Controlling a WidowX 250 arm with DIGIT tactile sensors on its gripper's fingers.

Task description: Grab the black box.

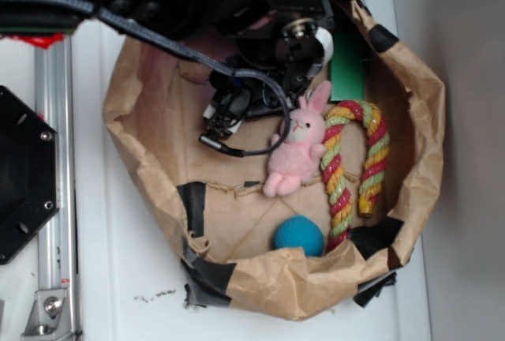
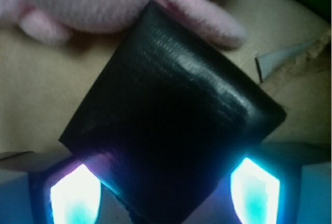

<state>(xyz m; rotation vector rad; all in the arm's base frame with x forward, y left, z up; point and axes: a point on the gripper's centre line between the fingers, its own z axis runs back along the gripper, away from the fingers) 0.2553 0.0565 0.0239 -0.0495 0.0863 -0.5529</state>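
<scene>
Lining white table (image 1: 142, 278), brown paper (image 1: 150, 104).

No text, label, brand, number or sign can be read in either view. The small glossy black box (image 2: 171, 125) with its wrinkled surface shows no print in the wrist view. The flat green rectangular box (image 1: 347, 69), lying just above the pink plush bunny (image 1: 298, 148) in the exterior view, has a plain face as far as the blur allows.
</scene>
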